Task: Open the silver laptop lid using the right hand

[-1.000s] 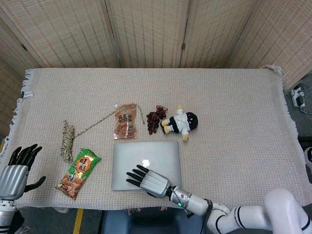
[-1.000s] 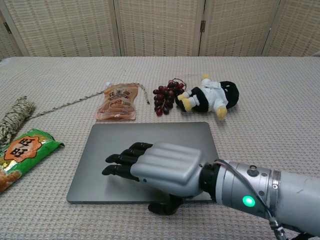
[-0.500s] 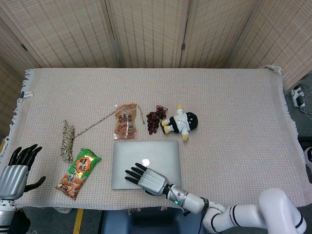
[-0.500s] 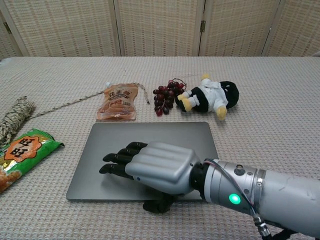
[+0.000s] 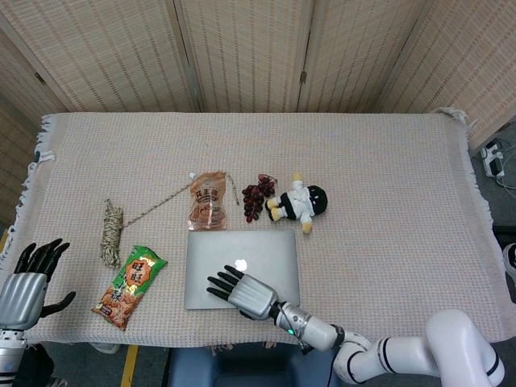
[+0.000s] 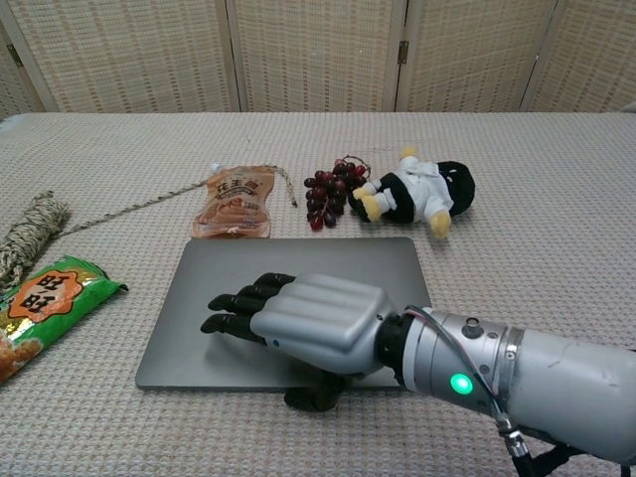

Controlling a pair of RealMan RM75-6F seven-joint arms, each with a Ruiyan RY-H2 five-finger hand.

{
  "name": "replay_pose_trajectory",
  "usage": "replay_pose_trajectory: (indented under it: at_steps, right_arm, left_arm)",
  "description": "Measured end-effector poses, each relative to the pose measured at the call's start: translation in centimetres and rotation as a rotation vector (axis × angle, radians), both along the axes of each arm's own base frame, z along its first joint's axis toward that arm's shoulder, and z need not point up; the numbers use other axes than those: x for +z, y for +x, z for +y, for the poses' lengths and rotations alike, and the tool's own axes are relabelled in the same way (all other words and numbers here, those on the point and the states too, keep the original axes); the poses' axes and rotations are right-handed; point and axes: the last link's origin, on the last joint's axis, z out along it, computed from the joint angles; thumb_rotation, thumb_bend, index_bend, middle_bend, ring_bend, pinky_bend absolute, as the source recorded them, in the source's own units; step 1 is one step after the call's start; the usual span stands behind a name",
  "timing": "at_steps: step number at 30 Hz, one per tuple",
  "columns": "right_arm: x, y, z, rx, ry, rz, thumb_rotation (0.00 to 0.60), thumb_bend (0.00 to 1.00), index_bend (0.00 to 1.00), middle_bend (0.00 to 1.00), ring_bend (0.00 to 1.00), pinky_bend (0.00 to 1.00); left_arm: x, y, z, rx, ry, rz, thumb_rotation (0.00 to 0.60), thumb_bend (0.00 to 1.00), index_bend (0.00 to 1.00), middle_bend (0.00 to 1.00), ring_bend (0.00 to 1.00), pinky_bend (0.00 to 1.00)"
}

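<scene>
- The silver laptop (image 5: pixel 242 268) lies flat near the front edge of the desk (image 5: pixel 387 185), just in front of the snack pouch (image 5: pixel 208 201), hinge side toward the far side.
- Lid status: it reads as closed or at most barely cracked. In the chest view the front edge looks only faintly thicker than a shut seam; no screen or keyboard is visible in either view.
- The right hand (image 6: pixel 303 323) sits over the front half of the lid, fingers (image 6: pixel 238 301) extended flat on top, pointing to the robot's left. The thumb (image 6: pixel 313 397) hooks down at the front edge, at or under the lip; contact with the underside cannot be confirmed.
- Judgement: the hand is pinching the laptop's front edge between fingers above and thumb below. The reach and placement look done; the lift itself is left, essentially in full.
- The left hand (image 5: pixel 28 278) hangs off the desk's front-left corner, fingers spread, holding nothing, well apart from the laptop.
- Desk: covered by a beige woven cloth with fringed ends. Also on it are a bunch of dark grapes (image 5: pixel 256 195), a small plush doll (image 5: pixel 300 203), a spool of twine (image 5: pixel 111 232) with a trailing strand, and a green snack bag (image 5: pixel 129 286).
- Room: woven folding screens (image 5: pixel 242 48) stand behind the desk; a power strip (image 5: pixel 493 155) with cables lies on the floor at right.
</scene>
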Motion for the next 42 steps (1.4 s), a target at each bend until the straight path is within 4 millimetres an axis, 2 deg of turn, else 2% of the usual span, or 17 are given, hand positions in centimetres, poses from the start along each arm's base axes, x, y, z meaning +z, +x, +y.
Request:
replay_pose_trajectory:
  at_steps: [13,23,28,35,42]
  right_arm:
    - [-0.2,0.1,-0.4,-0.003,-0.014,0.014,0.6,0.41,0.0,0.0,0.0,0.0]
    - [-0.2,0.3,-0.5,0.001,-0.023,0.017,0.6,0.51,0.0,0.0,0.0,0.0]
    - [-0.2,0.4,-0.6,-0.002,-0.028,0.017,0.6,0.52,0.0,0.0,0.0,0.0]
    - [-0.3,0.7,-0.9,0.012,-0.051,0.018,0.6,0.63,0.0,0.0,0.0,0.0]
    - [-0.5,1.2,-1.6,0.062,-0.124,0.042,0.6,0.64,0.0,0.0,0.0,0.0]
  left_arm:
    - [0.0,-0.2,0.0,0.001,0.0,-0.004,0.6,0.26,0.13,0.12,0.14,0.0]
    - [-0.1,-0.4,-0.1,0.003,0.001,-0.007,0.6,0.26,0.12,0.12,0.14,0.0]
    - [-0.2,-0.4,0.0,0.004,-0.001,-0.01,0.6,0.26,0.12,0.12,0.14,0.0]
    - [-0.2,-0.6,0.1,0.003,0.002,-0.013,0.6,0.26,0.11,0.12,0.14,0.0]
    - [-0.4,-0.4,0.6,-0.014,-0.001,-0.027,0.6,0.26,0.13,0.12,0.14,0.0]
